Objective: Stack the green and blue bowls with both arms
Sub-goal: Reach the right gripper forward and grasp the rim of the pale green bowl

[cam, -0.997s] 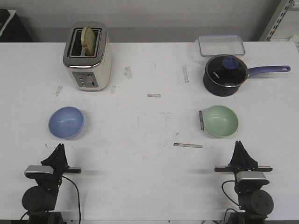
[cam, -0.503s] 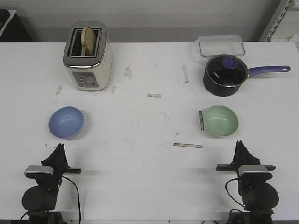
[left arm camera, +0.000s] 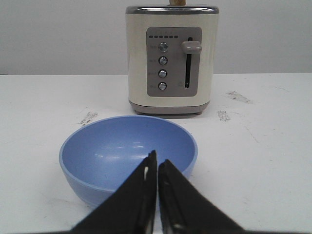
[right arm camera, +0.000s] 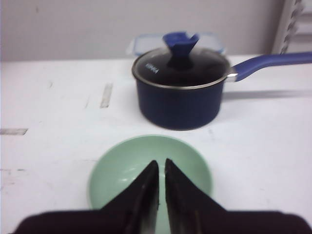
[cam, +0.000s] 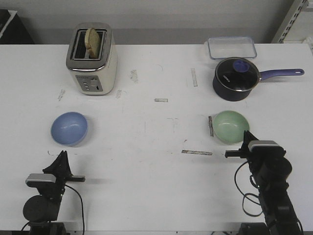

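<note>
You are working at a white table (cam: 146, 161) with two black arms. Your right gripper (cam: 247, 135) is reaching just behind the near rim of the pale green bowl (cam: 231, 126), its two pointed fingers pressed together with only a thin slit between them and nothing held. In the right wrist view, the green bowl (right arm camera: 151, 173) is sitting directly ahead of the fingertips, with the lidded dark blue saucepan (right arm camera: 179, 90) beyond it. Your left gripper (cam: 62, 157) is hovering low, a little short of the pale blue bowl (cam: 69, 128), equally pinched closed and empty; a cream toaster (left arm camera: 171, 58) is standing farther ahead of it. The bowls are lying well apart, each in front of its own arm. To do this step well, you are probably needing to spread the right fingers first, then straddle the near rim, one finger inside, one outside, and avoid nudging the smooth bowl toward the saucepan.
</note>
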